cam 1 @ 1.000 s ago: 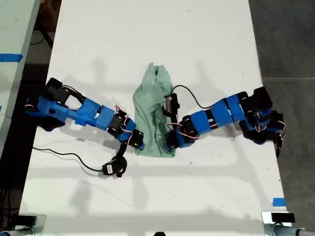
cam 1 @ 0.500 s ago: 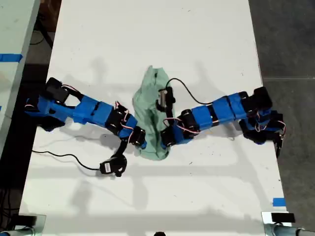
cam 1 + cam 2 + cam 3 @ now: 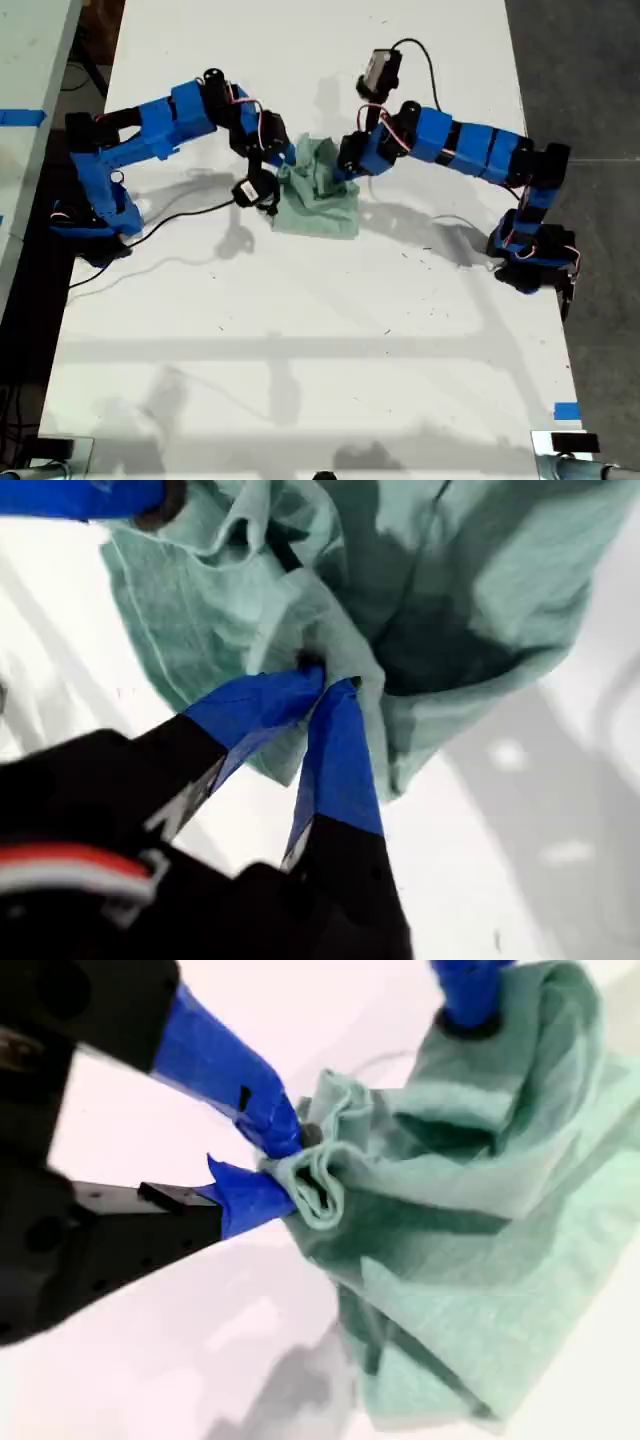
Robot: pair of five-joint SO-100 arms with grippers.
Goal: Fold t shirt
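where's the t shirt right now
The t shirt sits bunched on the white table, upper middle of the exterior view, pinched between my first gripper and my second gripper.

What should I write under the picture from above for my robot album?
Two blue robot arms pinch a wrinkled mint-green cloth t shirt and lift its edge over the white table.

The t shirt is plain pale mint green, without print, darker green in its folds. Both arms are bright blue with black joints. The first hand has blue fingertips on black bodies; the second hand likewise. The bench is white. Blue tape sits at 5 o'clock.
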